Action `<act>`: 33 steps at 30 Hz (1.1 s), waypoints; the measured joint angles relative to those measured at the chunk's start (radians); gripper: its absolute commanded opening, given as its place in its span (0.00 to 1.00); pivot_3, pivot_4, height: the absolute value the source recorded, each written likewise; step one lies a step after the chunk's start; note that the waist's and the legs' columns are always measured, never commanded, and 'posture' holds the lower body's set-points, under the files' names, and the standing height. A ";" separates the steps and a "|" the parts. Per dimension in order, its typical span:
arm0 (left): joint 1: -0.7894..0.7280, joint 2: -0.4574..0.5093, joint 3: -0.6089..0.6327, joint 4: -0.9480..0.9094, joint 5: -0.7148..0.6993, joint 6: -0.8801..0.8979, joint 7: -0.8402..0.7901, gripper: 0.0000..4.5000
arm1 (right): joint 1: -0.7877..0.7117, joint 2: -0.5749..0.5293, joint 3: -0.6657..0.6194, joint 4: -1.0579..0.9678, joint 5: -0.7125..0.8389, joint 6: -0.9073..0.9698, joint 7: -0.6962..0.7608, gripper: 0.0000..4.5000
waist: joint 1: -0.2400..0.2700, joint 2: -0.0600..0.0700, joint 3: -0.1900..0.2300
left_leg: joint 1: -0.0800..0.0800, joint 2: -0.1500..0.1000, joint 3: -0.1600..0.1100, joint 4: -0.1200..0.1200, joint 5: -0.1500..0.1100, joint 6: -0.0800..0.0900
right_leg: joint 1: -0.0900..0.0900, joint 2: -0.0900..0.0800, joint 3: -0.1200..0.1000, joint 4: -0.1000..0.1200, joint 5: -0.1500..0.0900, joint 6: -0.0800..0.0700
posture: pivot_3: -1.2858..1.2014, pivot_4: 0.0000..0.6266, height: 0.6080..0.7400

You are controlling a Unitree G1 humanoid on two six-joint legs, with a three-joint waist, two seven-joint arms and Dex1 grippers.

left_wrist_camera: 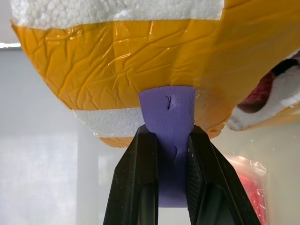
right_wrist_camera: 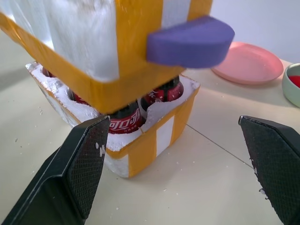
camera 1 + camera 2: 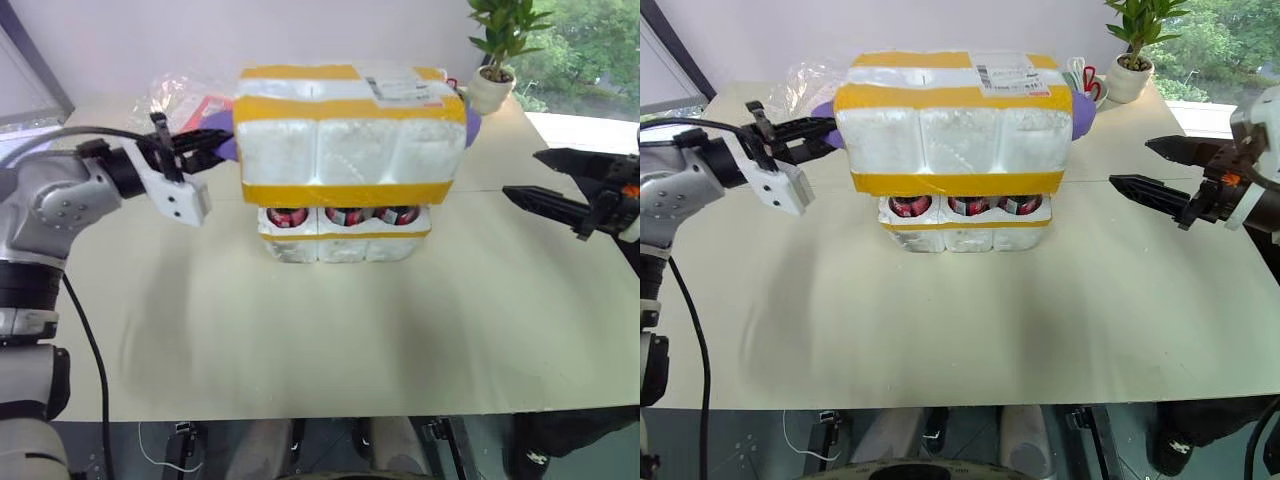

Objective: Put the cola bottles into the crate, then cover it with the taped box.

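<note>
The taped box (image 3: 350, 140), white styrofoam with wide yellow bands and a shipping label, sits over the cola bottles (image 3: 345, 215). Their red labels show in the gap under it. The bottles stand in the low white crate (image 3: 345, 247) at the table's middle. My left gripper (image 3: 205, 148) is at the box's left end, shut on a purple foam tab (image 1: 168, 117) fixed to the box. To the right of the box, my right gripper (image 3: 1130, 163) stands open and apart from the other purple tab (image 2: 190, 42). I cannot tell whether the box rests on the bottles.
A red packet in clear plastic (image 3: 190, 100) lies behind the box on the left. A potted plant (image 3: 495, 60) stands at the far right corner. In the right wrist view a pink plate (image 2: 248, 61) and a pale bowl (image 2: 293, 84) lie beyond the crate.
</note>
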 measured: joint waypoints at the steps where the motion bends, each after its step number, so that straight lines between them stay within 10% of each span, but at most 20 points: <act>1: -0.002 -0.002 -0.009 0.005 0.020 -0.003 0.016 0.04 | -0.001 0.000 0.001 0.000 0.001 0.001 -0.003 1.00 | 0.000 0.000 0.000 | 0.000 0.000 0.000 0.000 0.000 0.000 | 0.000 0.000 0.000 0.000 0.000 0.000 | 0.52 0.24 1.00; 2: -0.002 -0.006 -0.016 0.010 0.036 -0.008 0.029 0.04 | -0.004 0.000 0.002 -0.001 0.002 0.003 -0.005 1.00 | 0.000 0.000 0.000 | 0.000 0.000 0.000 0.000 0.000 0.000 | 0.000 0.000 0.000 0.000 0.000 0.000 | 0.52 0.24 1.00; 3: -0.002 -0.010 -0.026 0.018 0.042 -0.013 0.037 0.27 | -0.007 0.000 0.003 -0.003 0.003 0.006 -0.008 1.00 | 0.000 0.000 0.000 | 0.000 0.000 0.000 0.000 0.000 0.000 | 0.000 0.000 0.000 0.000 0.000 0.000 | 0.52 0.24 1.00; 8: 0.043 0.011 -0.036 0.026 0.032 -0.001 0.025 0.81 | 0.003 0.000 0.004 -0.030 0.013 0.017 -0.012 1.00 | -0.004 0.000 0.000 | 0.000 0.000 0.000 0.000 0.000 0.000 | -0.001 0.000 0.000 0.000 0.000 0.000 | 0.52 0.24 1.00; 15: 0.197 0.043 0.020 -0.131 -0.371 0.370 -0.226 0.81 | 0.035 0.000 0.006 -0.043 0.015 0.018 0.003 1.00 | 0.000 0.000 0.000 | 0.000 0.000 0.000 0.001 0.000 0.001 | 0.000 0.000 0.000 0.001 0.000 0.000 | 0.52 0.24 1.00; 24: 0.336 0.308 0.396 -0.425 -1.392 1.728 -0.625 0.81 | 0.028 -0.009 0.027 -0.026 0.013 0.010 0.056 1.00 | -0.033 0.003 0.001 | 0.000 0.001 -0.001 0.001 -0.001 0.002 | 0.000 0.002 0.000 0.002 -0.002 0.001 | 0.52 0.24 1.00; 33: 0.497 0.355 0.492 -0.465 -1.414 1.861 -0.733 0.81 | 0.002 -0.013 0.080 -0.002 -0.001 -0.006 0.100 1.00 | -0.021 0.008 0.001 | 0.001 0.001 -0.001 0.000 -0.001 0.001 | 0.002 -0.002 0.000 -0.001 -0.003 -0.002 | 0.52 0.24 1.00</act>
